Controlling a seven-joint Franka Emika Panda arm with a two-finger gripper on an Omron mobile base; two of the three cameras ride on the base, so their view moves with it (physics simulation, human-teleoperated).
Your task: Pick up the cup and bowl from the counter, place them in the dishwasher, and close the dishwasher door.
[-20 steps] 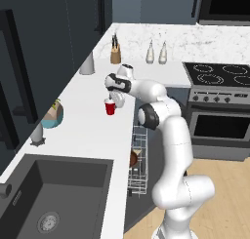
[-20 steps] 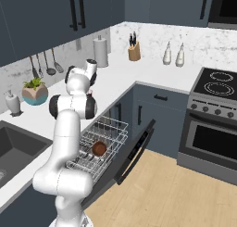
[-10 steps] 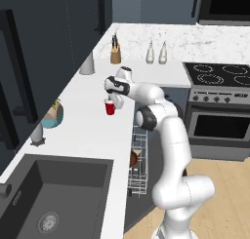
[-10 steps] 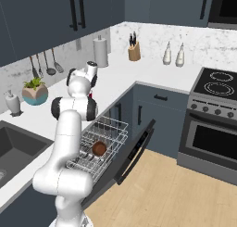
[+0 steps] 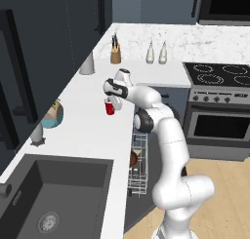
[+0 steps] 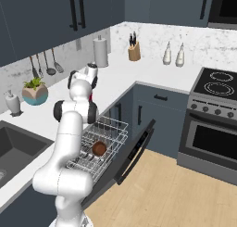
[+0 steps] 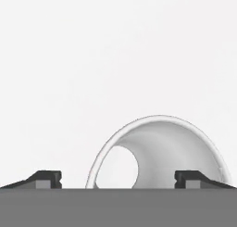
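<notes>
Left base view: the gripper (image 5: pixel 113 102) hovers directly over the red cup (image 5: pixel 110 108) on the counter (image 5: pixel 83 121). Right base view: the bowl (image 6: pixel 98 148) sits in the dishwasher rack (image 6: pixel 111 129). Hand view: fingertips (image 7: pixel 45 179) spread wide, straddling the cup's white rim; descend centred before closing.

Bare counter (image 5: pixel 93 126) all round cup (image 5: pixel 110 108); planter (image 5: pixel 52 115), canister (image 5: pixel 87 63) well apart; rack (image 6: pixel 102 142) open above.

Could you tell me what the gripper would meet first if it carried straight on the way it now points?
Probably the red cup: in the hand view its white inside lies between the gripper fingertips, the counter beyond.
</notes>
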